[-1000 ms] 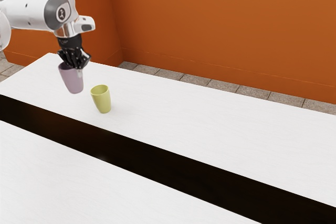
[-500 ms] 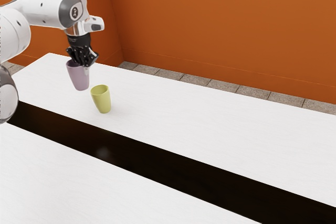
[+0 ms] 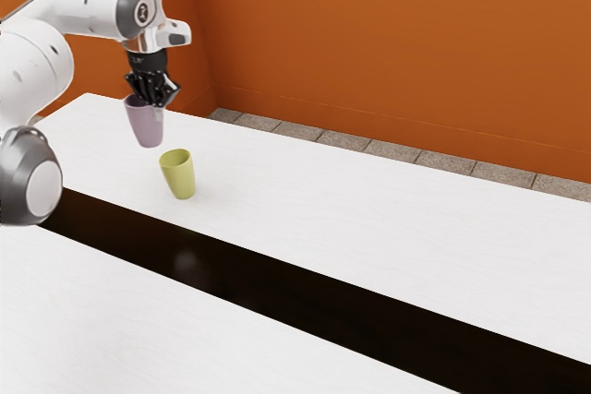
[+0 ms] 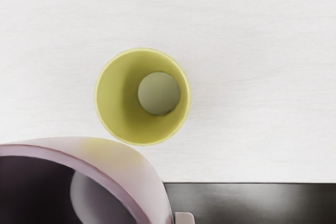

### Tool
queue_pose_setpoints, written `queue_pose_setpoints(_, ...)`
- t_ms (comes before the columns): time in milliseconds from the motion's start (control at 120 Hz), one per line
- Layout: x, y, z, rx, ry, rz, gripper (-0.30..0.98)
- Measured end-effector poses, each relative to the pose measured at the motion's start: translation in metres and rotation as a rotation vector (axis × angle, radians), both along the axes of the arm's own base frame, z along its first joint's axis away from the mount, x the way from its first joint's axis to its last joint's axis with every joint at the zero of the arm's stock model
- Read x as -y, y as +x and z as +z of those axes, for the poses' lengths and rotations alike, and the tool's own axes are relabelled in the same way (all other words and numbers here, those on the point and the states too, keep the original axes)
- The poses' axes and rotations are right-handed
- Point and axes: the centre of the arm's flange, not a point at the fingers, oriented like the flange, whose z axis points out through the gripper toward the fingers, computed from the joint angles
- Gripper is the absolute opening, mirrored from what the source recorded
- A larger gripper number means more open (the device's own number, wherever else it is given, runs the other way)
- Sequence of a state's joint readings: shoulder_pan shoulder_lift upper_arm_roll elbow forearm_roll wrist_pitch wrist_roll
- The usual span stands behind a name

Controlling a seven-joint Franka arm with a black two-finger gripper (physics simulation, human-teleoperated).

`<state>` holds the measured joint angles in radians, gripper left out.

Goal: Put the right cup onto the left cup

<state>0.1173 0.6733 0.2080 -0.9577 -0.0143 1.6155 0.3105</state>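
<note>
The exterior view looks from the side of the arm, raised and well back, slanting down across the tabletop past its far edge to the floor tiles and orange wall. One far corner of the tabletop shows too, at the exterior view's left. The wrist view rides on the arm and faces almost straight down, much nearer (near enough to see the green cup's inside bottom), with the purple cup closest to the lens. The two views share both cups, the white surface around the green one and part of the dark band.
</note>
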Motion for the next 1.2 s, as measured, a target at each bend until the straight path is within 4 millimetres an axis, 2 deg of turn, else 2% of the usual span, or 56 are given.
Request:
queue_pose_setpoints(333,0.004,0.017,-0.01,0.003,0.004,-0.034,-0.1)
queue_pose_setpoints(683,0.004,0.029,-0.039,0.004,-0.009,-0.058,-0.1)
queue_pose_setpoints(1050,-0.002,0.035,-0.04,0.054,0.001,-0.07,-0.1)
queue_pose_setpoints(1200,0.001,0.039,-0.048,0.058,-0.003,-0.08,-0.1)
